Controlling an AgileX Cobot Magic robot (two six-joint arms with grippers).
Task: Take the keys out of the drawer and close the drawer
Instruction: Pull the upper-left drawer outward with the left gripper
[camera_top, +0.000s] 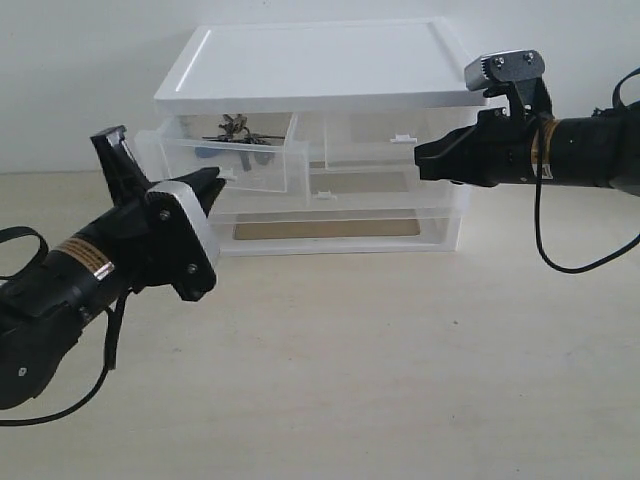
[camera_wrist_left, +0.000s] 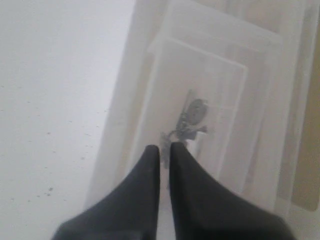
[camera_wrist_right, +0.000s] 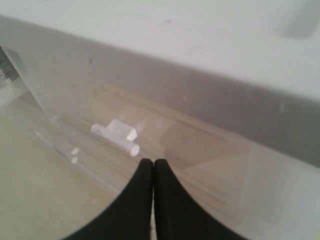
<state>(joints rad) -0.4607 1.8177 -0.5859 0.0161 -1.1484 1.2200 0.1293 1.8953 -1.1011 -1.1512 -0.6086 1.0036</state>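
Observation:
The drawer (camera_top: 262, 166), the unit's upper left one, stands pulled out and slightly skewed. The keys (camera_top: 240, 130) lie inside it as a dark bunch, seen blurred through the frosted plastic as the keys (camera_wrist_left: 192, 117) in the left wrist view. My left gripper (camera_top: 221, 178) is at the drawer's front, its tips at the white tab handle. My left gripper (camera_wrist_left: 165, 147) has its fingers only a thin slit apart. My right gripper (camera_top: 420, 155) hovers in front of the upper right drawer, and my right gripper (camera_wrist_right: 153, 162) is shut with nothing in it.
The white drawer unit (camera_top: 320, 65) stands at the back of the beige table. Its upper right drawer has a tab handle (camera_wrist_right: 117, 134) just beyond my right fingertips. Full-width drawers (camera_top: 330, 228) lie below. A black cable (camera_top: 560, 262) hangs from the right arm.

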